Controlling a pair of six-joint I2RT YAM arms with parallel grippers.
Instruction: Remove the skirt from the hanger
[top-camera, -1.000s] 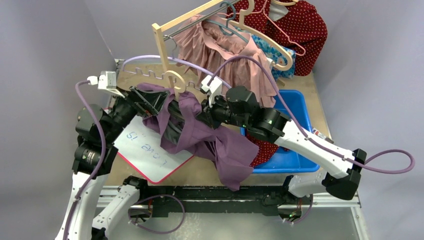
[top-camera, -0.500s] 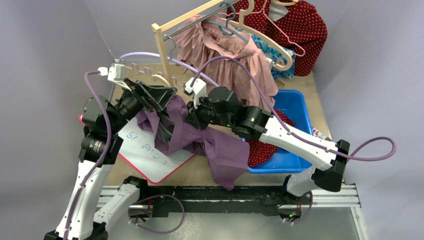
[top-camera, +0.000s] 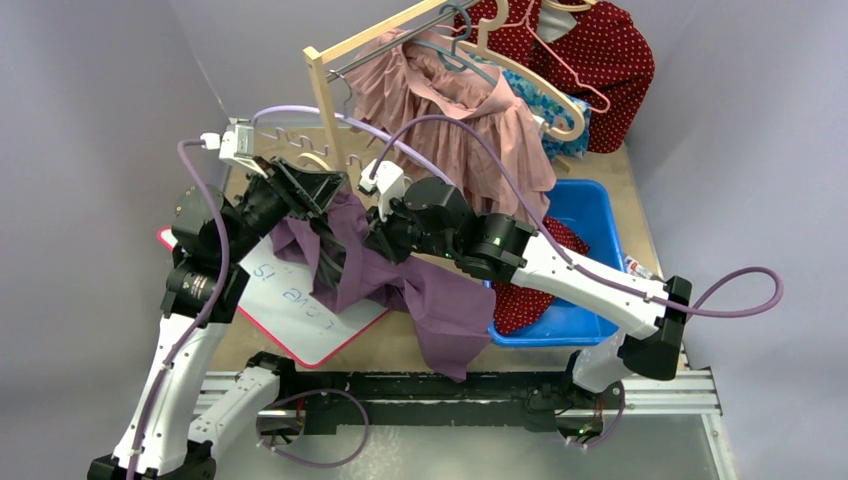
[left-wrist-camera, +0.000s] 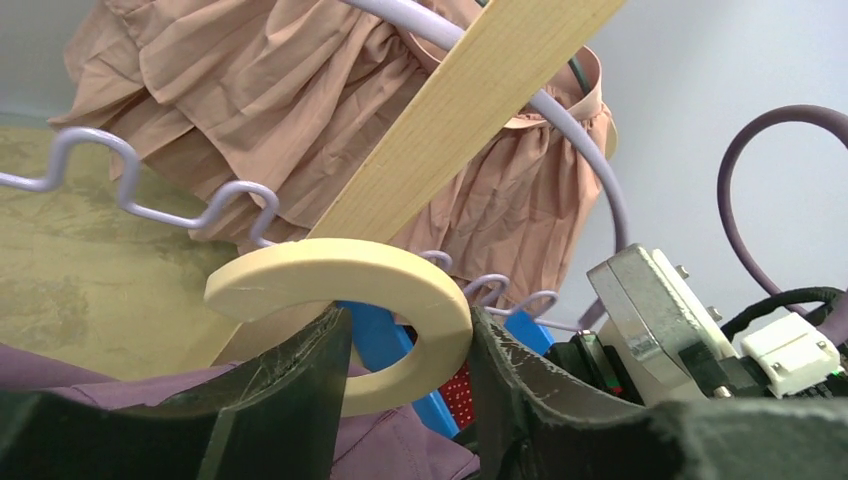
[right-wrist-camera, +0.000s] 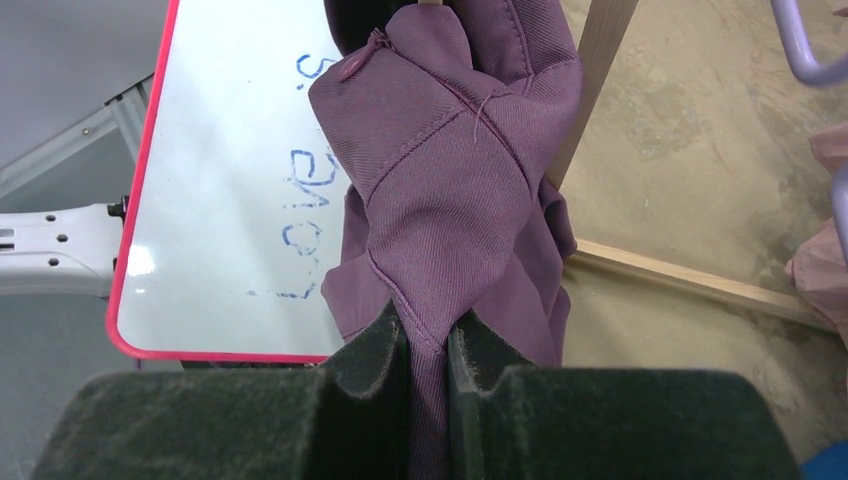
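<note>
A purple skirt hangs bunched from a hanger whose cream wooden hook curls up in front of the left wrist camera. My left gripper has a finger on each side of that hook and is closing on it. In the top view it sits just above the skirt's waist. My right gripper is shut on a fold of the skirt at a stitched seam. Seen from above, it lies at the skirt's middle. The hanger's bar is hidden under the cloth.
A red-rimmed whiteboard lies under the skirt at the left. A blue bin with a red dotted cloth stands at the right. Behind stands a wooden rack with a pink skirt, other hangers and a red dotted garment.
My left gripper moved right to the hanger's hook, and its jaws closed in from wide open. My right arm shifted left with the skirt held.
</note>
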